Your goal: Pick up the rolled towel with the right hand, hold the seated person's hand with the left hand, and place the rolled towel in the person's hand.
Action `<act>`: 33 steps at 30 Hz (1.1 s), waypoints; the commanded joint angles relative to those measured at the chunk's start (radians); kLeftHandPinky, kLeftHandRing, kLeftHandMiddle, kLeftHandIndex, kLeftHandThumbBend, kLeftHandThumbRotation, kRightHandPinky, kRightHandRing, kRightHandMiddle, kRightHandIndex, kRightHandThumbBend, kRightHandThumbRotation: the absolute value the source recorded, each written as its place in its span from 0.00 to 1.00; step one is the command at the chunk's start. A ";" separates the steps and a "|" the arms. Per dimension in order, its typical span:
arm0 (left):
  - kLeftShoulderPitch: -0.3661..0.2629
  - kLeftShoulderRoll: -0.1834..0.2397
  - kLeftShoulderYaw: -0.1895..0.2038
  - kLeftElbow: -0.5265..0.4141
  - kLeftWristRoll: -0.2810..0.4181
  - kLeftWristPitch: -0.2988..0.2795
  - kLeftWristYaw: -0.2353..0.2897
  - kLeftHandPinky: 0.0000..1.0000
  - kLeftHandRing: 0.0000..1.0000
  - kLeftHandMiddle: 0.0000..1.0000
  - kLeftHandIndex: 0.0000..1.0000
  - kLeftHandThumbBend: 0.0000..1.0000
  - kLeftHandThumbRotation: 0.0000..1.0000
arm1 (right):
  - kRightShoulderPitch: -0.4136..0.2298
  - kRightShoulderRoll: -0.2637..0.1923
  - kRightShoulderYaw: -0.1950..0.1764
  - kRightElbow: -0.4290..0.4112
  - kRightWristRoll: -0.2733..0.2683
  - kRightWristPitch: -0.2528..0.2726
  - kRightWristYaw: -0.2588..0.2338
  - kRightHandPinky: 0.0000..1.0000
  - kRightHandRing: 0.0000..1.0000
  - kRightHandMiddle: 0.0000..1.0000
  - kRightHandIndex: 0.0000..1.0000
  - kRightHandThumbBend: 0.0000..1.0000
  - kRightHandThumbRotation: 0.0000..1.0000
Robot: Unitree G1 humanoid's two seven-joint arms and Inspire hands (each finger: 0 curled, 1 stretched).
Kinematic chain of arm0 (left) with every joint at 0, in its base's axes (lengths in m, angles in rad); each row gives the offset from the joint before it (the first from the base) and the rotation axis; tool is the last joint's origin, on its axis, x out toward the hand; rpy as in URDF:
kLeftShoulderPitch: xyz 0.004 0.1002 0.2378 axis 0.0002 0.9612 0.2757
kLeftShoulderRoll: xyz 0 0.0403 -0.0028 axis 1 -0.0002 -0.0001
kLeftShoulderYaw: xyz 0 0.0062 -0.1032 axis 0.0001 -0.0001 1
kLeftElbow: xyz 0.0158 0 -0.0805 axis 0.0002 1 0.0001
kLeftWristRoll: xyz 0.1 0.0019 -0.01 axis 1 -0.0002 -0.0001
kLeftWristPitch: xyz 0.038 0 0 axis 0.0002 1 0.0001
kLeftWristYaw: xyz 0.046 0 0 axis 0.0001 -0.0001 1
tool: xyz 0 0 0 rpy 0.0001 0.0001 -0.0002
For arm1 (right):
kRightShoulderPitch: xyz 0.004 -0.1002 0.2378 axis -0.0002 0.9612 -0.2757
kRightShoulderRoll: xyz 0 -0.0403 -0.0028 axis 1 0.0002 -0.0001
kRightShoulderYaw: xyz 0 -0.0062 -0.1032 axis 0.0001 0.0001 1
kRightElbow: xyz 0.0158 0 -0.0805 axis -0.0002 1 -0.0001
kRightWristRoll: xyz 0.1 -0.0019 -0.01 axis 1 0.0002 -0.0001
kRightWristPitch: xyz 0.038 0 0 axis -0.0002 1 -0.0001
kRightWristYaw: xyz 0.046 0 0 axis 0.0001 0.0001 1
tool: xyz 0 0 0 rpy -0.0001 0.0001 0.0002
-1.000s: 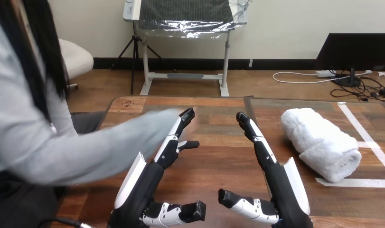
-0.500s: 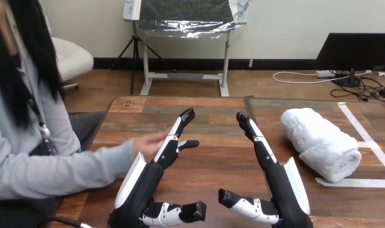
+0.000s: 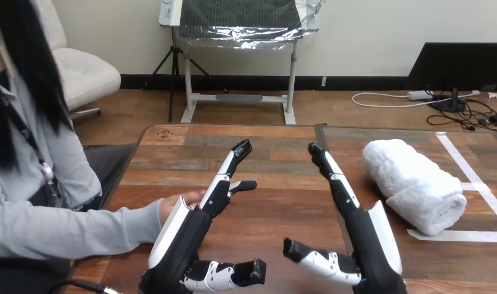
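Observation:
A white rolled towel (image 3: 414, 182) lies on the wooden table (image 3: 276, 220) at the right, apart from both hands. My right hand (image 3: 356, 223) stands left of it, fingers straight and pointing away from me, open and holding nothing. My left hand (image 3: 193, 226) is near the table's middle, also open with straight fingers. The person's hand (image 3: 175, 204) rests on the table just left of my left hand, partly hidden behind it; whether they touch I cannot tell.
White tape lines (image 3: 475, 184) mark the table around the towel at the right. The person's grey sleeve (image 3: 68, 229) lies along the table's left edge.
The person's arm has drawn back to the left and down, from reaching across behind my left hand to resting beside it. My right hand shifted slightly right. The towel has not moved.

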 commanded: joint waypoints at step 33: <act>-0.028 -0.022 0.013 -0.063 -0.027 0.013 -0.005 0.89 1.00 1.00 1.00 1.00 0.77 | -0.238 -0.137 -0.165 -0.038 0.078 0.132 -0.069 0.89 0.90 0.92 0.95 0.95 0.74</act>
